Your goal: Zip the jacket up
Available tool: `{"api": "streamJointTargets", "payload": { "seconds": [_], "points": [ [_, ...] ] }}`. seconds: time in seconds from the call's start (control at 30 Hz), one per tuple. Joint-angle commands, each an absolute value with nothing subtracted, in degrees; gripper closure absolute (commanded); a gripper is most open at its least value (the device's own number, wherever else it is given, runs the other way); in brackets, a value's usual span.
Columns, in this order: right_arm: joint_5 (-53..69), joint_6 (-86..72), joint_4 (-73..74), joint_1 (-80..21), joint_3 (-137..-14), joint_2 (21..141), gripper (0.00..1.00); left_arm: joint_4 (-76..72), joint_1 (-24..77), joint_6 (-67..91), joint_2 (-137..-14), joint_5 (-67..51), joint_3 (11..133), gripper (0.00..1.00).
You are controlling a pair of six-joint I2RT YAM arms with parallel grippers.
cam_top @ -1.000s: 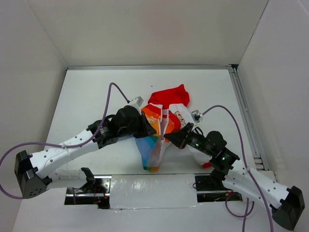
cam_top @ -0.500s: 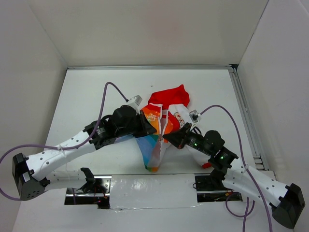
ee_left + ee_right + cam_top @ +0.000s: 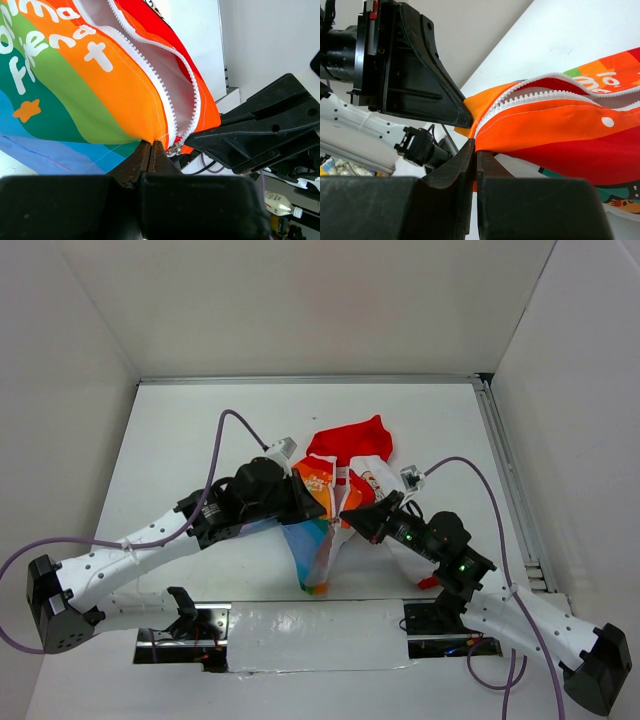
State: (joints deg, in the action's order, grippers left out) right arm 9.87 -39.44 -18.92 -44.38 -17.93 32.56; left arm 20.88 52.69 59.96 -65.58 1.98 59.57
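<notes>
Zipping seems barely begun: jacket hem is pinched between closed left fingers and right fingers; slider must be drawn along the teeth.

A: Where did the jacket lie?
B: On the table, near its middle, hood toward the far side, hem toward the near edge.
A: And the grippers?
B: Left gripper at the jacket's left, right gripper at its right, tips almost meeting at the lower end of the zipper, which ran away from both, toward the hood.
</notes>
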Motion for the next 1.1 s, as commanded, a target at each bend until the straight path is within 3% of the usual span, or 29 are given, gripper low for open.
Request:
{"api": "streamJointTargets", "payload": {
  "seconds": [0.0,0.6,1.07],
  "points": [
    [8.44,-40.34,-24.87,-44.91,-18.46,31.99,0.91,17.31,52.65,59.33,-65.65,0.53,60.64,1.00],
    [2.29,-41.92,-23.21,-44.91,-19.07,33.22,0.91,14.68,52.65,58.89,-64.78,-2.55,59.15,1.00],
    [7.13,-37.71,-21.19,-47.37,-21.27,33.75,0.90,18.54,52.73,58.54,-67.59,-0.62,61.61,1.00]
  ]
}}
